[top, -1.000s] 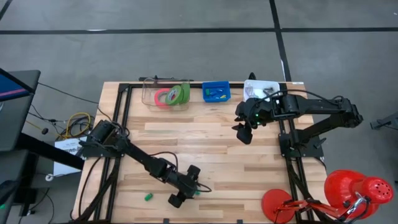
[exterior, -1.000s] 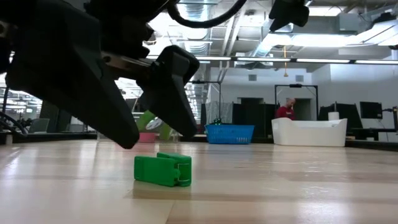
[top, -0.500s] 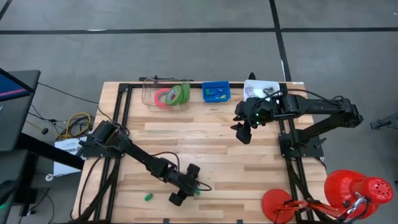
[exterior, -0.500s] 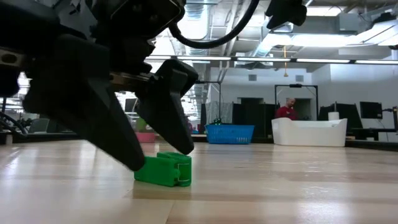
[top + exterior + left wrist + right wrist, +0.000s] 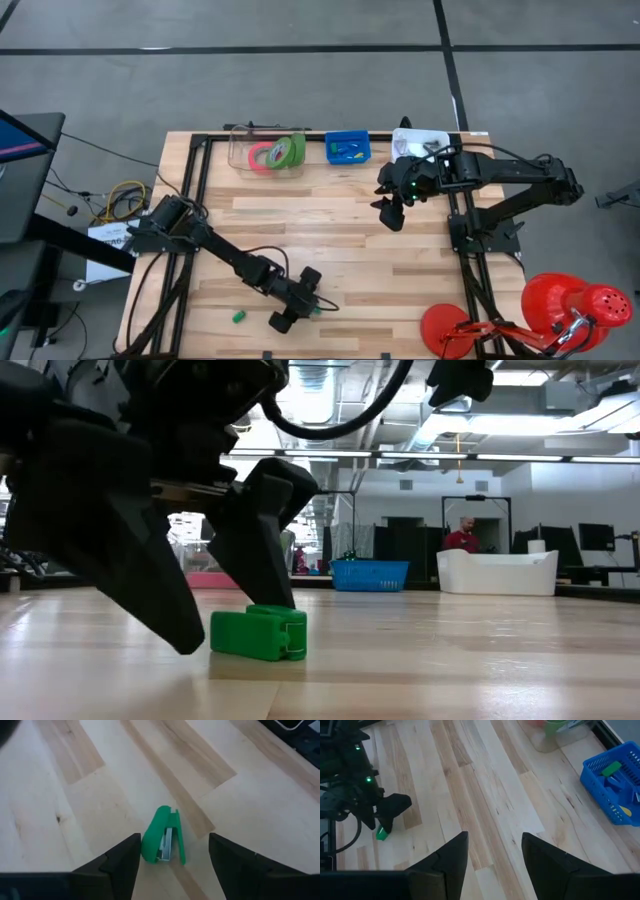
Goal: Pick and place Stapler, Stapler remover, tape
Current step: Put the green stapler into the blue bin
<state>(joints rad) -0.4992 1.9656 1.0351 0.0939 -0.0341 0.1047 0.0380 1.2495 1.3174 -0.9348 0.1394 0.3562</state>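
My left gripper [image 5: 172,851] was down at the near edge of the table [image 5: 330,235], fingers spread either side of the green stapler [image 5: 164,838] lying flat on the wood, not yet touching it. In the low view one finger stood right against the stapler's near end, so I judged I should centre the body between both pads and squeeze evenly, or it would skid or twist out. A second small green piece [image 5: 239,317] lay apart, toward the left corner. Farther off, my right gripper [image 5: 390,212] hung over mid-table, fingers parted and empty. At the far edge sat the clear bin with the tape [image 5: 278,153], the blue tray [image 5: 347,148] beside it.
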